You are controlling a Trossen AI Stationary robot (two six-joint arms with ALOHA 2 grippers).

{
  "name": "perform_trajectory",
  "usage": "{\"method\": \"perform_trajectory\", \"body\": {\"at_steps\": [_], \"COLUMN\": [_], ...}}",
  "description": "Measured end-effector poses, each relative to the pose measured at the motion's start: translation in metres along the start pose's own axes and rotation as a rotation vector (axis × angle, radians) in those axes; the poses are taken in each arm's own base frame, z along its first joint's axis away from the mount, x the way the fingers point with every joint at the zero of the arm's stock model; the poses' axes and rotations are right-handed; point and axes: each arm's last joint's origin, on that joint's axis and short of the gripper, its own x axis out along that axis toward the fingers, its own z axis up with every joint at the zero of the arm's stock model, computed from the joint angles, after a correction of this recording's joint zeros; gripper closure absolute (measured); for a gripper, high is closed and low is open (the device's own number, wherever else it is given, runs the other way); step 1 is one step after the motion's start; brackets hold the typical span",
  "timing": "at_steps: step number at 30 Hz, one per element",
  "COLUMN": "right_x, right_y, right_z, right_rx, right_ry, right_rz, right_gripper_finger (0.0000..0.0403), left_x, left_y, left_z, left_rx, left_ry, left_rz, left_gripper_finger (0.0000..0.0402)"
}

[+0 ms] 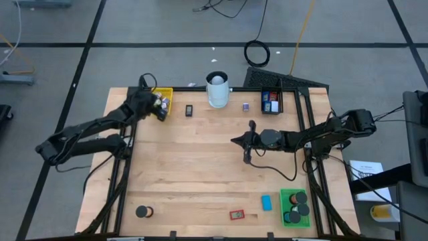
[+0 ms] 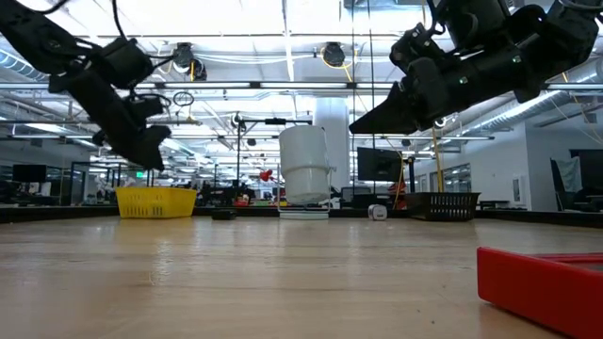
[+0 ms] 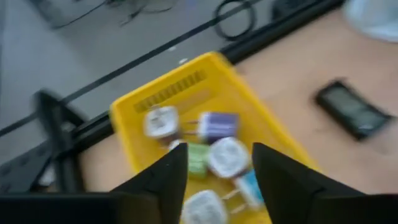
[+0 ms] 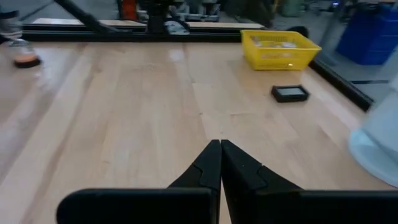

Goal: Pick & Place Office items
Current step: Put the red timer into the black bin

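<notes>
From above, a pale wooden table (image 1: 200,161) holds two dark robot arms. The left gripper (image 1: 160,107) hangs at the rim of a yellow plastic tray (image 1: 164,94) near the far left corner, while the right gripper (image 1: 247,144) hovers over bare wood near the table's middle. A tall white cylinder (image 1: 217,89) stands at the far edge, with a small flat black item (image 1: 189,110) between it and the yellow tray. A black tray (image 1: 271,102) sits further right, and a green tray (image 1: 294,206) with black-lidded jars sits at the near right corner. Near the front edge lie a blue block (image 1: 267,202), a red block (image 1: 237,215) and a lone black-lidded jar (image 1: 142,212). From table height, both grippers hang above the surface, and a red piece (image 2: 542,282) fills the near right foreground. The left wrist camera looks past its two fingers (image 3: 165,180), spread apart with nothing between them, down onto the yellow tray, which holds white, purple, green and blue pieces (image 3: 214,152). The right wrist camera shows its fingers (image 4: 208,168) pressed together, empty, above bare wood.
</notes>
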Motion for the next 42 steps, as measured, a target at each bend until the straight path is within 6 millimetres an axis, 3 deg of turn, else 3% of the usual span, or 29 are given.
{"method": "perform_trajectory", "body": {"at_steps": [11,16,22,28,33,37,42], "right_x": [0.0,0.0,0.0,-0.001,0.001,0.003,0.004], "right_y": [-0.002,-0.002,-0.003,-0.006,0.0,0.01,0.021], "right_z": [0.0,0.0,0.0,-0.002,0.001,0.016,0.037], "right_rx": [0.001,0.018,0.044,0.107,0.086,0.05,0.053], "right_ry": [-0.001,-0.002,-0.004,0.004,0.09,0.185,0.155], "right_rz": [-0.05,-0.052,-0.103,-0.216,-0.344,-0.431,-0.459], "right_gripper_finger": [0.0402,0.0401,0.0397,0.0385,0.0383,0.0383,0.0383], "left_x": [-0.011,-0.016,-0.023,-0.032,-0.036,-0.039,-0.039], "left_y": [-0.023,-0.042,-0.064,-0.072,-0.078,-0.08,-0.081], "left_z": [0.004,0.003,-0.029,-0.055,-0.057,-0.059,-0.059], "left_rx": [0.107,0.146,0.161,0.203,0.243,0.268,0.262], "left_ry": [-0.065,-0.214,-0.447,-0.547,-0.553,-0.56,-0.552], "left_rz": [-0.298,-0.496,-0.717,-0.821,-0.83,-0.84,-0.846], "left_gripper_finger": [0.0329,0.0394,0.0392,0.0387,0.0375,0.0374,0.0374]}}
